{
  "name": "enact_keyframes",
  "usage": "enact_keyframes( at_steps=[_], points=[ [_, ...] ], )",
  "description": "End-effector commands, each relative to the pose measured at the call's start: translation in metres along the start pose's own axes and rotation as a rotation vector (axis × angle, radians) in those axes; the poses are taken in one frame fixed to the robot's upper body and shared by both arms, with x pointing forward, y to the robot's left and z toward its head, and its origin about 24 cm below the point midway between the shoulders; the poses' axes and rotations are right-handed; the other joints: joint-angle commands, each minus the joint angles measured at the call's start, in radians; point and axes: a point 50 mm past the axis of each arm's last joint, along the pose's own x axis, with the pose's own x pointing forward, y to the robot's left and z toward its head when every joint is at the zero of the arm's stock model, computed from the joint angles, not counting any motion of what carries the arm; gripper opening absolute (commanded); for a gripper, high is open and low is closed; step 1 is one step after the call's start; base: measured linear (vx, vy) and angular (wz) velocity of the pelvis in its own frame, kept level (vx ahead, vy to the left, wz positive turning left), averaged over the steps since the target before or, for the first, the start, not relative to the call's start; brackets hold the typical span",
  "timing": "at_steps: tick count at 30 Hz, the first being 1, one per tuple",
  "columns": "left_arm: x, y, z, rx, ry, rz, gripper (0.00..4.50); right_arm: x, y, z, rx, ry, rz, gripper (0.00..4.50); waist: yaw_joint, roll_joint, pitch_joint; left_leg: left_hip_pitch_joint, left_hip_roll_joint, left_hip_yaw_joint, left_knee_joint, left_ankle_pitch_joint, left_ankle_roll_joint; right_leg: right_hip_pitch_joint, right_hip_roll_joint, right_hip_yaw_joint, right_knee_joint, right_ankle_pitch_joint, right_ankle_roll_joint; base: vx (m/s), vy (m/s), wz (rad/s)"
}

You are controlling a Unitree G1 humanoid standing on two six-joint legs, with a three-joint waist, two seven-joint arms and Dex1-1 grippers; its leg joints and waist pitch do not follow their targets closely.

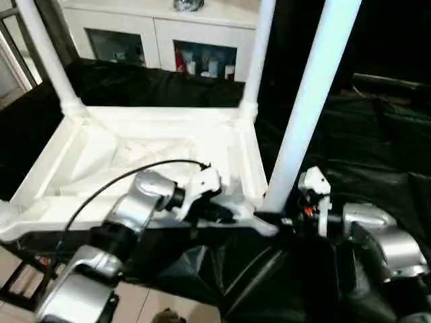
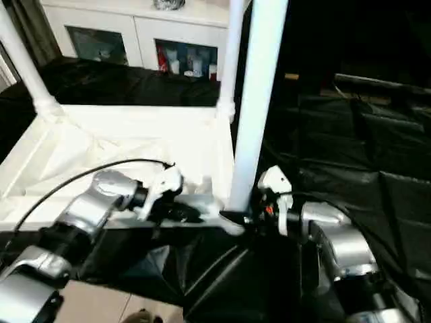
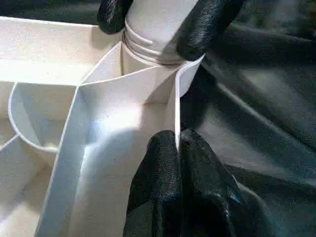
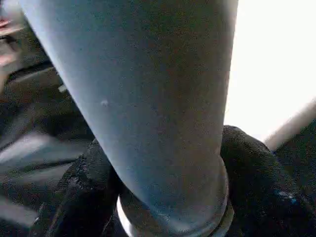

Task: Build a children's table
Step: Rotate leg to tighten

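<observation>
Fingers [image 3: 163,182] of the left gripper [image 3: 177,148] are pinched together on the thin side wall of the tabletop [image 1: 155,145], close to its near right corner. In the left wrist view the wall is seen edge-on between the two black pads, with the ribbed underside spread out beside it. The right gripper [image 3: 158,22] is clasped around the base of the near leg [image 1: 306,101], one black finger on either side of the tube, just above the ring where the leg enters the round corner socket [image 3: 148,64]. The same grasp is seen from the right wrist view, where the pale tube [image 4: 148,98] is flanked at its foot by both pads.

The tabletop is laid upside down on the black-draped work table [image 1: 377,134], ribs facing up. Three legs are seen standing in its sockets: the near right one, held, leaning slightly to the right; the far right leg [image 1: 254,60]; and the far left leg [image 1: 47,54], tilted outward. Silver forearms reach in from the near edge, and a black cable [image 1: 121,176] is looped over the left wrist. A white cabinet [image 1: 155,33] with glass doors is set behind the work table.
</observation>
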Motion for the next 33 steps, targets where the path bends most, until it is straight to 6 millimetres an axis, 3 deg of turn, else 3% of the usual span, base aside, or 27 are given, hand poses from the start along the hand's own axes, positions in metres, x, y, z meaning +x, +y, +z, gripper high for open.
enact_keyframes(
  at_steps=[1,2,5,9,11,12,14,19,27,30,33],
  points=[
    [0.012,0.013,0.029,0.031,-0.111,0.137,0.00,0.024,0.006,-0.007,0.035,0.006,-0.073,2.59,-0.006,-0.019,-0.065,0.006,0.022,-0.003,-0.070,-0.224,0.017,0.052,-0.062,0.049,-0.085,-0.311,-0.158,0.000,0.000,0.00],
    [0.016,0.015,0.032,0.022,-0.116,0.170,0.00,0.030,0.005,-0.010,0.054,0.007,-0.131,2.59,-0.012,-0.017,-0.063,0.006,0.019,-0.006,-0.073,-0.244,0.007,0.051,-0.063,0.046,-0.091,-0.361,-0.144,0.000,0.000,0.00],
    [0.029,0.020,0.040,-0.002,-0.130,0.247,0.00,0.049,0.003,-0.013,0.130,-0.018,-0.259,2.59,-0.022,-0.017,-0.064,0.008,0.019,-0.007,-0.074,-0.252,0.001,0.050,-0.063,0.047,-0.095,-0.381,-0.131,0.000,0.000,0.00],
    [0.039,0.023,0.049,-0.021,-0.149,0.302,0.00,0.063,0.003,-0.011,0.169,-0.038,-0.351,2.58,-0.025,-0.013,-0.067,0.009,0.020,-0.006,-0.072,-0.234,0.002,0.049,-0.062,0.050,-0.088,-0.315,-0.148,0.000,0.000,0.00],
    [0.050,0.024,0.058,-0.031,-0.169,0.340,0.00,0.080,0.005,-0.005,0.206,-0.048,-0.408,2.58,-0.027,-0.012,-0.069,0.006,0.019,-0.006,-0.072,-0.214,0.000,0.052,-0.061,0.050,-0.081,-0.267,-0.162,0.000,0.000,0.00],
    [0.054,0.024,0.061,-0.028,-0.174,0.344,0.00,0.086,0.006,0.000,0.196,-0.063,-0.412,2.58,-0.025,-0.006,-0.070,0.010,0.018,-0.005,-0.070,-0.214,0.002,0.051,-0.061,0.051,-0.083,-0.258,-0.165,0.000,0.000,0.00],
    [0.058,0.022,0.063,-0.019,-0.180,0.327,0.00,0.090,0.007,0.006,0.186,-0.088,-0.408,3.14,-0.026,-0.009,-0.070,0.008,0.017,-0.003,-0.069,-0.209,0.010,0.053,-0.061,0.051,-0.082,-0.235,-0.169,0.000,0.000,0.00],
    [0.054,0.022,0.059,-0.001,-0.175,0.294,0.00,0.084,0.002,0.008,0.136,-0.087,-0.404,3.64,-0.024,-0.008,-0.070,0.007,0.019,-0.003,-0.070,-0.197,0.026,0.057,-0.060,0.050,-0.079,-0.206,-0.177,0.000,0.000,0.00],
    [0.042,0.019,0.048,0.038,-0.166,0.194,0.00,0.060,0.005,0.006,-0.015,-0.049,-0.189,3.64,-0.020,-0.012,-0.069,0.003,0.017,-0.002,-0.068,-0.194,0.049,0.063,-0.059,0.050,-0.081,-0.198,-0.176,0.000,0.000,0.00],
    [0.035,0.015,0.044,0.057,-0.170,0.131,0.00,0.046,0.005,0.006,-0.055,-0.032,-0.103,3.64,-0.017,-0.012,-0.066,0.003,0.020,-0.002,-0.069,-0.216,0.059,0.063,-0.062,0.050,-0.086,-0.253,-0.168,0.000,0.000,0.00],
    [0.031,0.011,0.041,0.068,-0.173,0.073,0.00,0.037,0.004,0.008,-0.065,-0.030,-0.057,3.64,-0.017,-0.012,-0.064,0.006,0.023,-0.004,-0.072,-0.242,0.049,0.058,-0.064,0.049,-0.093,-0.324,-0.160,0.000,0.000,0.00]
  ],
)
